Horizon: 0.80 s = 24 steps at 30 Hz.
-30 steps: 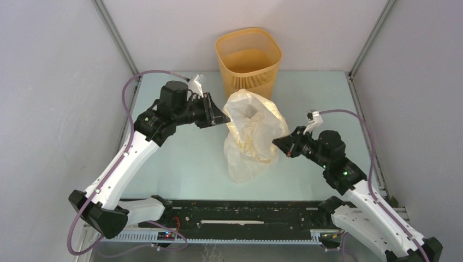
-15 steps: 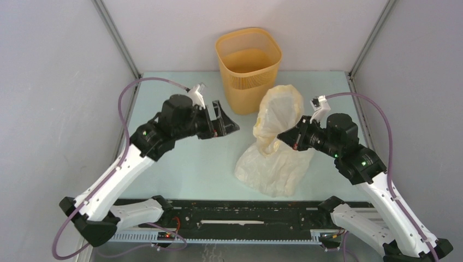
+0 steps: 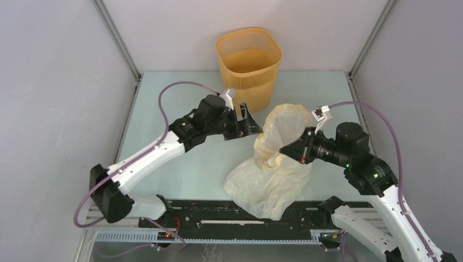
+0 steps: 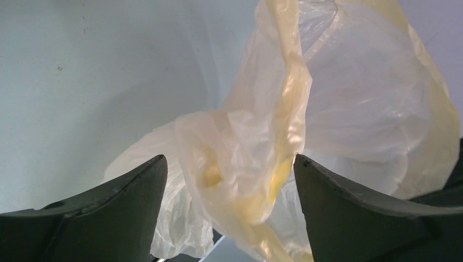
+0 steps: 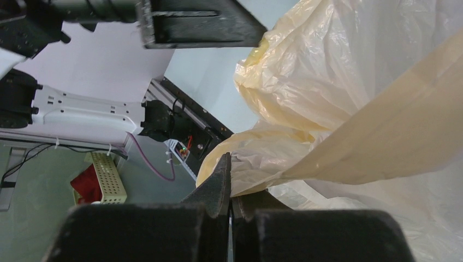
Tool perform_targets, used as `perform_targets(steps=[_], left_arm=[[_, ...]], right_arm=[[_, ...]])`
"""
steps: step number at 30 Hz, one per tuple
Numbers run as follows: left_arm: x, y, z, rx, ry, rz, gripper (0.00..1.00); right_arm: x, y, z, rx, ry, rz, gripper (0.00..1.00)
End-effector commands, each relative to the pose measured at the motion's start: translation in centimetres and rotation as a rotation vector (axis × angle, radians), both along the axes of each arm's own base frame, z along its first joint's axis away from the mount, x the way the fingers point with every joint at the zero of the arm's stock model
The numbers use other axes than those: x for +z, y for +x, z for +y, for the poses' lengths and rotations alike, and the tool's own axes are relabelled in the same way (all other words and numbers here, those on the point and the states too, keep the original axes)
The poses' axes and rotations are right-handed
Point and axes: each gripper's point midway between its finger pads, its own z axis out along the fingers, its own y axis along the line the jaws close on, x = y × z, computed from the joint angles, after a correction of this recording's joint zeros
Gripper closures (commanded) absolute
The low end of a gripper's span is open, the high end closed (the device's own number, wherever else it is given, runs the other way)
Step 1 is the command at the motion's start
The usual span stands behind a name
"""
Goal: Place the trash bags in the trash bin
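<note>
The trash bag [image 3: 271,164], thin, crinkly and cream-white with a pale yellow band, hangs from my right gripper [image 3: 288,150], which is shut on a fold of it. Its lower part spreads over the table toward the near rail. The right wrist view shows the pinched bag [image 5: 338,98] running out from the closed fingertips of that gripper [image 5: 230,159]. My left gripper [image 3: 252,123] stands open just left of the bag's raised top. In the left wrist view the bag [image 4: 306,109] hangs in front of that gripper [image 4: 229,159], between its spread fingers. The orange-yellow trash bin [image 3: 249,60] stands upright at the back centre, with nothing in it.
A black rail [image 3: 240,210] runs along the table's near edge under the bag's lower end. Grey walls and metal posts [image 3: 117,43] close in the left, right and back sides. The bin stands against the back wall.
The left gripper has opened and swung right toward the bag. The right gripper has carried the bag rightward and nearer, and its lower part now sags over the table.
</note>
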Motion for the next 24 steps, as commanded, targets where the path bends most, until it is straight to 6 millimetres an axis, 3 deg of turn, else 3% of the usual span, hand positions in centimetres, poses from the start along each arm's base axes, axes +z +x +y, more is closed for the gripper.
perform_targets(steps=[1, 4, 9, 12, 18, 24], left_arm=[[3.6, 0.0, -2.7, -0.108, -0.057, -0.079, 0.16], [3.5, -0.5, -3.5, -0.117, -0.056, -0.084, 0.26], [3.6, -1.3, -3.7, -0.107, -0.048, -0.111, 0.19], [4.8, -1.1, -2.6, -0.053, -0.074, -0.152, 0.12], [6.9, -1.2, -1.1, 0.006, -0.152, -0.235, 0.07], [4.4, -1.1, -2.7, -0.034, -0.058, -0.171, 0.15]], right_arm=[[1.6, -0.7, -0.1, 0.036, 0.016, -0.054, 1.00], [1.6, -0.7, -0.3, 0.038, 0.007, -0.055, 1.00], [1.5, -0.8, -0.4, 0.044, 0.008, -0.047, 1.00], [1.3, -0.8, -0.5, 0.041, -0.002, -0.045, 1.00], [1.1, -0.6, -0.4, 0.045, -0.009, -0.042, 1.00], [1.4, -0.4, -0.1, 0.055, 0.006, -0.044, 1.00]])
